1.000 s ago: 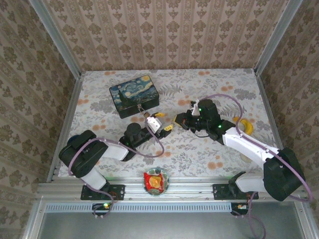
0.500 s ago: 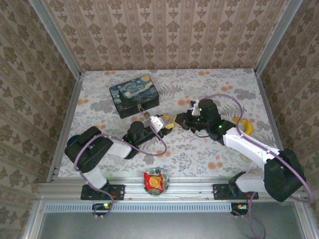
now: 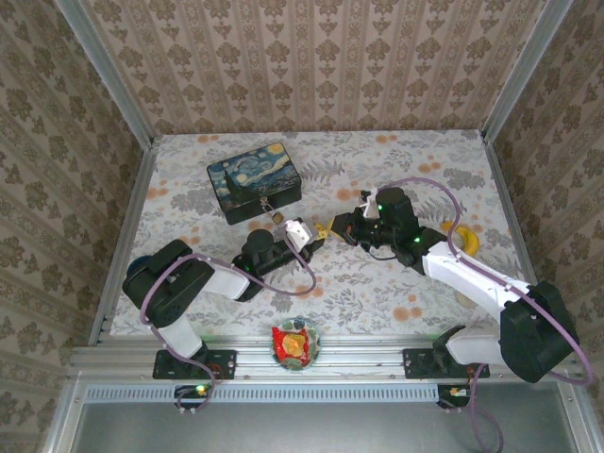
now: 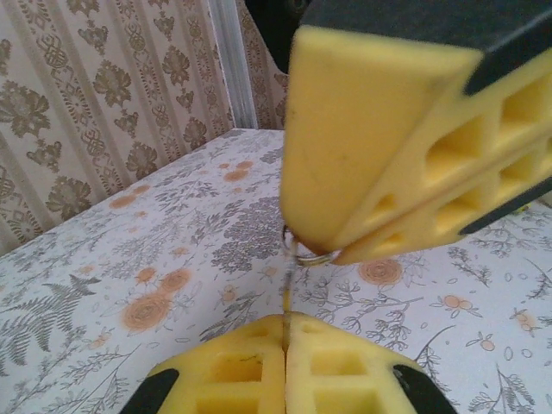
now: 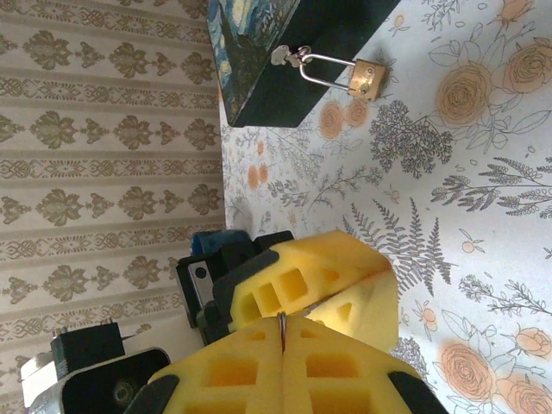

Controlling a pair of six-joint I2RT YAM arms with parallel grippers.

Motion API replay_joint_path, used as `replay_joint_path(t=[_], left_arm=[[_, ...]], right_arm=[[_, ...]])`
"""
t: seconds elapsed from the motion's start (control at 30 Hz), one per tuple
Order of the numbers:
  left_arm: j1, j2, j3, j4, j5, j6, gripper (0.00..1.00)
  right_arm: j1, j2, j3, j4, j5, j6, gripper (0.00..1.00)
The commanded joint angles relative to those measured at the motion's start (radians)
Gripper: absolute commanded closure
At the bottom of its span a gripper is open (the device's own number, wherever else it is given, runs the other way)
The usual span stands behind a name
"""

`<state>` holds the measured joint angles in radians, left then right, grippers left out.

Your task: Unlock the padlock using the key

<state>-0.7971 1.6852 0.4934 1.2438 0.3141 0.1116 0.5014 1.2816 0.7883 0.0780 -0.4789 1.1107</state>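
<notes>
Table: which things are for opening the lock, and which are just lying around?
For the job:
- padlock, hanging on the painted tin
- key, pinched by the left gripper and the right gripper

Just lying around:
- yellow banana-shaped thing
- red-and-yellow packet at the near edge

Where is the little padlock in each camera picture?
Top external: padlock left of centre, at the painted tin's near edge.
Right wrist: top middle, hooked to that tin.
Left wrist: this camera faces tablecloth and wall.
Shared landmark: floral tablecloth.
</notes>
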Motion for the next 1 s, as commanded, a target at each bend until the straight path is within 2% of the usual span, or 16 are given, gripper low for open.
replay_joint_path(t=[0.0,0.3,0.43,0.53,0.63,0.77,0.87,0.97], left_arm=[[0.010,-0.001,0.019,0.037,0.012,-0.011,1.00],[0.012,-0.033,-0.012,0.035,0.050,0.013,1.00],[0.052,-0.095,-0.060,0.009,0.121,-0.030,1.00],[0.125,-0.180,-0.085,-0.100,0.222,-0.113,1.00],[0.178,-0.306,-0.065,-0.369,0.290,-0.140,1.00],[0.182,-0.475,0.072,-1.012,0.252,-0.001,1.00],[0.185,-0.528,0.194,-1.369,0.235,0.078,1.00],[0.185,-0.527,0.320,-1.624,0.245,0.097,1.00]], right_arm=[[-0.002,-0.012,-0.018,-0.002,-0.006,-0.004,1.00],[-0.003,-0.011,-0.007,-0.033,0.003,-0.038,1.00],[-0.006,-0.025,0.058,-0.136,0.004,-0.171,0.81],[-0.004,-0.063,0.132,-0.279,0.047,-0.343,0.74],[-0.001,-0.122,0.154,-0.342,0.087,-0.494,0.68],[0.002,-0.192,0.152,-0.376,0.113,-0.644,0.65],[0.018,-0.215,0.159,-0.385,0.118,-0.736,0.63],[0.057,-0.208,0.165,-0.379,0.145,-0.807,0.60]])
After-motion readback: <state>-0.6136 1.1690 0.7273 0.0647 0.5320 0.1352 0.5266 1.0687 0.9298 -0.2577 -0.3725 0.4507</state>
